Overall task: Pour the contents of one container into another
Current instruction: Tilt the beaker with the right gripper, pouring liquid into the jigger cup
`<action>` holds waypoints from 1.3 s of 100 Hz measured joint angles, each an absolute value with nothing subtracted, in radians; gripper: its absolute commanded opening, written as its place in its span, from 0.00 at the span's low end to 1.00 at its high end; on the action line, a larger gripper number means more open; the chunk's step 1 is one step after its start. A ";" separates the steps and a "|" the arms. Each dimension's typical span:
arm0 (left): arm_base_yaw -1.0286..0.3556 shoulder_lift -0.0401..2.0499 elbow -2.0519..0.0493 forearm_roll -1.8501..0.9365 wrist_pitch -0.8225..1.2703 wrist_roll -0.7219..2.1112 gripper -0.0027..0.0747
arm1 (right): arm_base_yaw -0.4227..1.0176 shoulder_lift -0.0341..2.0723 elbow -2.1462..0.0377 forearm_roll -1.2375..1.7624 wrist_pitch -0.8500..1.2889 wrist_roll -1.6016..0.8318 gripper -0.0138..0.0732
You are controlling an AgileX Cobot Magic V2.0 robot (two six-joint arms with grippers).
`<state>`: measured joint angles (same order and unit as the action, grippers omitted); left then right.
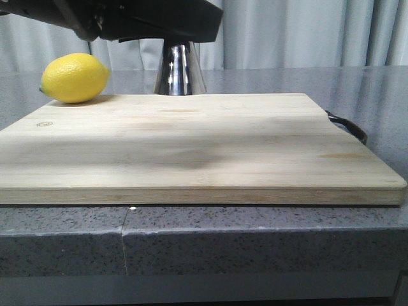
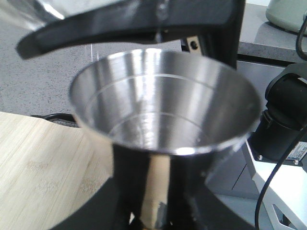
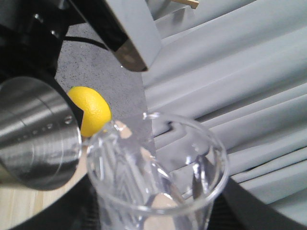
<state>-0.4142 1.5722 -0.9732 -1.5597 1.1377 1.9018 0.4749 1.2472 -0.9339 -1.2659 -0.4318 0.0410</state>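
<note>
Currently beaker [image 3: 156, 177] gripped in right tool, tilted, lip touching jigger [image 2: 163, 105] rim; jigger clamped in left tool, top centre of front view above board [image 1: 191, 146]. Risk: lip drifts off rim, liquid spills onto board.

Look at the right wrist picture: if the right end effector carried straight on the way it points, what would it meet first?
Probably the steel jigger, which sits just past the lip of the glass beaker it holds. Beyond lies the lemon. Depth is hard to judge.
</note>
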 measured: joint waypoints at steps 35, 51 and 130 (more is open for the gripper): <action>-0.435 1.572 -0.973 -1.556 1.138 1.902 0.01 | 0.475 1.247 -0.934 -1.308 -0.434 0.036 0.34; -0.435 1.572 -0.973 -1.556 1.136 1.902 0.01 | 0.475 1.247 -0.934 -1.329 -0.436 0.034 0.34; -0.435 1.572 -0.973 -1.551 1.120 1.902 0.01 | 0.475 1.245 -0.942 -1.382 -0.446 0.007 0.34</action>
<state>-0.4345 1.5722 -0.9732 -1.5515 1.1199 1.9018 0.4749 1.2449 -0.9423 -1.3819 -0.4457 0.0069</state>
